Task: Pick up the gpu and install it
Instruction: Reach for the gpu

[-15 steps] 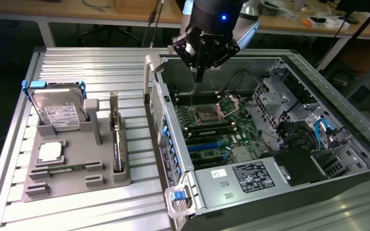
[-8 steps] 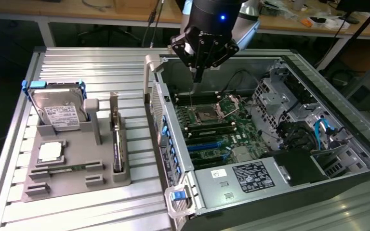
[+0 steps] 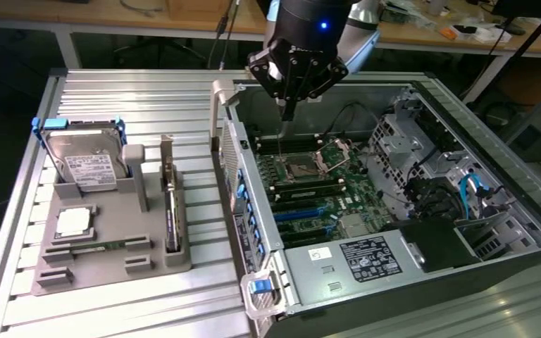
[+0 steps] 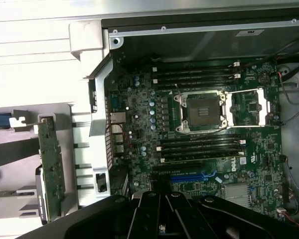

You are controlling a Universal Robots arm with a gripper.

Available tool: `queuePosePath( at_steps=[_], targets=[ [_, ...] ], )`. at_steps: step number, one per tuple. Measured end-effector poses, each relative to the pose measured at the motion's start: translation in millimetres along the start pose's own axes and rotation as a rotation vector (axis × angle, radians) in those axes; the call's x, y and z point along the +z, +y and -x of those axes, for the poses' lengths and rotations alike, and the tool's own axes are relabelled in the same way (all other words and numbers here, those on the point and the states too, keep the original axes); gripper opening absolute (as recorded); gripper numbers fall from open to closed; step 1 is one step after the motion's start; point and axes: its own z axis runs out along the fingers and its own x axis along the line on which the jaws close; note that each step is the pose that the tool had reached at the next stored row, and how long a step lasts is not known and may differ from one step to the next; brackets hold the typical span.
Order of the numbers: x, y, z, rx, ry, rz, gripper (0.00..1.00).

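The gpu (image 3: 170, 211) stands on its long edge in a slot of the grey holder (image 3: 110, 271) on the worktop (image 3: 129, 98), just beside the case (image 3: 251, 211) on the exterior view's left, with the drive (image 3: 87, 165) standing further out in the same holder. My gripper (image 3: 289, 107) is closed on nothing and hangs over the open case, above the board (image 3: 318, 190) near the socket (image 4: 202, 112), well apart from the card. I judge the pickup not yet begun, so the step in hand is the approach. To do it well I'd have the jaws open before going down, set across the card's thin top edge and centred along its length so it doesn't swing. Then I'd lift straight up so it leaves the slot without binding. The blue slot (image 4: 189, 177) on the board looks the likely seat, though I can't be sure. In the wrist view the gpu (image 4: 51, 169) shows edge-on as a green strip, so I can't tell which face carries the fan, and the bracket is hard to make out. How deep the card sits in the holder is hidden, and the gripper's own body covers part of the board past the blue slot
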Motion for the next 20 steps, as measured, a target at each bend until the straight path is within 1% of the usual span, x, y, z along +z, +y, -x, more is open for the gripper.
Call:
queuePosePath(
  at_steps=[20],
  targets=[
    [-0.2, -0.5, -6.4, 0.0, 0.0, 0.0001, 0.11]
  ],
)
